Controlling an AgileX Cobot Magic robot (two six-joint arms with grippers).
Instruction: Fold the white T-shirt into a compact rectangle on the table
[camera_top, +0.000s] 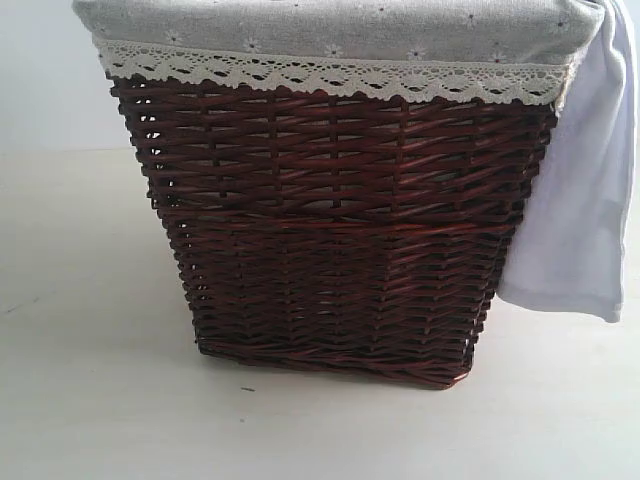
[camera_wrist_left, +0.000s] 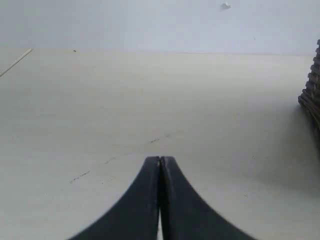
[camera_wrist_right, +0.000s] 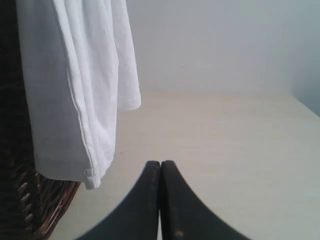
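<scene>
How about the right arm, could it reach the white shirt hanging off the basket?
Probably yes. The white T-shirt hangs outside the wicker basket, near the right gripper, with nothing between them. The jaws are shut, so they would have to open first.

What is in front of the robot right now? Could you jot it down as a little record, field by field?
shirt: white, draped over the basket's rim, hanging down its outer side, on the right in the exterior view
basket: dark wicker, standing on the table
liner: grey floral, lace edge, folded over the rim
table: pale, smooth
left claw: shut, empty, over bare table
right claw: shut, empty, beside the hanging shirt, not touching it
folding: not yet begun
</scene>
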